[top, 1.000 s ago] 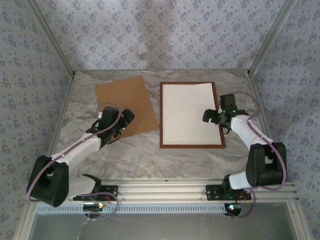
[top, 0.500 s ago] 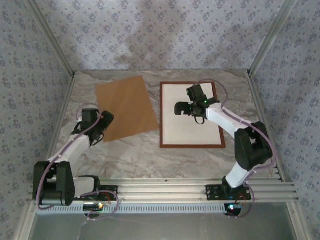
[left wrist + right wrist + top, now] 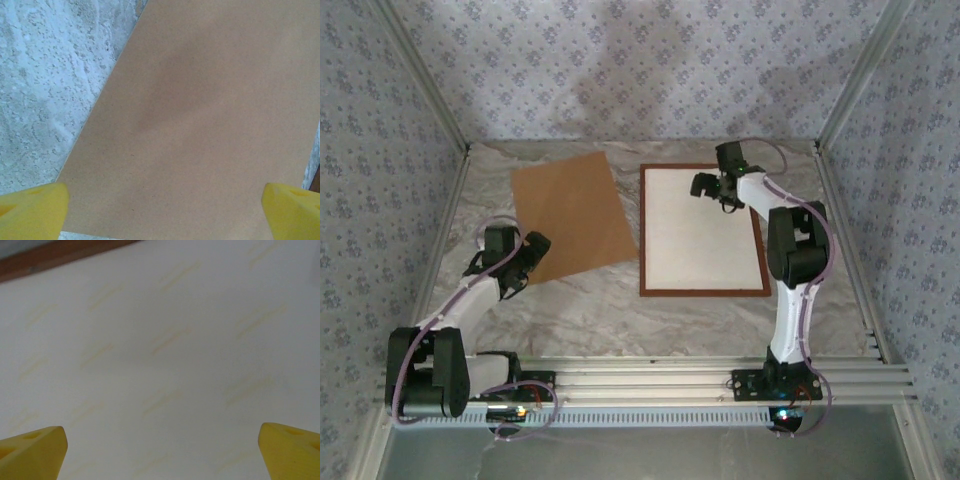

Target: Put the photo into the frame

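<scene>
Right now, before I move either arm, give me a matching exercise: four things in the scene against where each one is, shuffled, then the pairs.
Things:
1. frame
2. brown board
3. left gripper
4. right gripper

Places:
A. open, above the far part of the white sheet
B. lying tilted on the table, left of the frame
C. open, at the brown board's near left corner
D. bordering the white sheet on all sides

Pairs: 1-D, 2-B, 3-C, 4-A

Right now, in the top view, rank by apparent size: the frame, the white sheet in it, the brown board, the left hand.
1. frame
2. white sheet and brown board: too alike to rank
3. left hand, clearly smallest
</scene>
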Available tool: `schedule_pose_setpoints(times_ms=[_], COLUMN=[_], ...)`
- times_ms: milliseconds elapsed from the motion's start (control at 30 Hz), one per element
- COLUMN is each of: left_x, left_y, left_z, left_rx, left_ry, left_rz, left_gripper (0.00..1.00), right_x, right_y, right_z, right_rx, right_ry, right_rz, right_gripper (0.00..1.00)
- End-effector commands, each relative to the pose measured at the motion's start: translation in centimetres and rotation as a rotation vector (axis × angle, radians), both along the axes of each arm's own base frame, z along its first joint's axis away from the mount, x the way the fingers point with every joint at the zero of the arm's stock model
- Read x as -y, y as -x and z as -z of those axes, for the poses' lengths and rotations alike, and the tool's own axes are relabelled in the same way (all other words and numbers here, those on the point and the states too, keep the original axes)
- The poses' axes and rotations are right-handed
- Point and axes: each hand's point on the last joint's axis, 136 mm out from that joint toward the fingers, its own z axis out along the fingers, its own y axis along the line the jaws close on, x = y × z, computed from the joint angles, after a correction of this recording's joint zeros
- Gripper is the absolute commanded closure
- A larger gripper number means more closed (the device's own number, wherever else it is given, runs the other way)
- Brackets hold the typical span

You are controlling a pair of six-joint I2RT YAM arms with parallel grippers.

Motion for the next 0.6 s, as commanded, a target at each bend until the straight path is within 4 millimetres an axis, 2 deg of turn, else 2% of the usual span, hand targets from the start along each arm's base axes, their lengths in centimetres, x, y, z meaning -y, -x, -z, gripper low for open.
schedule_pose_setpoints(times_ms=[0,167,333,467,567], left_x=[0.0,0.0,-0.1,-0.1,-0.1], left_y=[-0.2,-0.3,-0.5,-0.7,-1.0], left_z=[-0.8,-1.0,-1.1,-1.3,-1.4], left_rx=[0.022,0.021,0.024,0.025,0.025], left_ry=[-0.004,-0.002,-0.003,-0.005,-0.010], left_rz=[0.014,0.012,0.010,0.011,0.016], left_gripper=[0.01,0.02,0.01,0.02,0.02], right_x=[-0.8,-1.1,-1.4,-1.9,-2.2], right_y=[-1.3,-1.9,-1.1,-1.0,-1.4], right_z=[0.5,2.5,3.8,3.6,2.2], right_rx=[-0.025,-0.080,-0.113,-0.112,-0.082], right_ry=[-0.072,-0.165,-0.199,-0.233,-0.241], right_rz=[-0.012,-0.008,-0.010,-0.030,-0.041], right_gripper=[0.00,0.00,0.00,0.00,0.00])
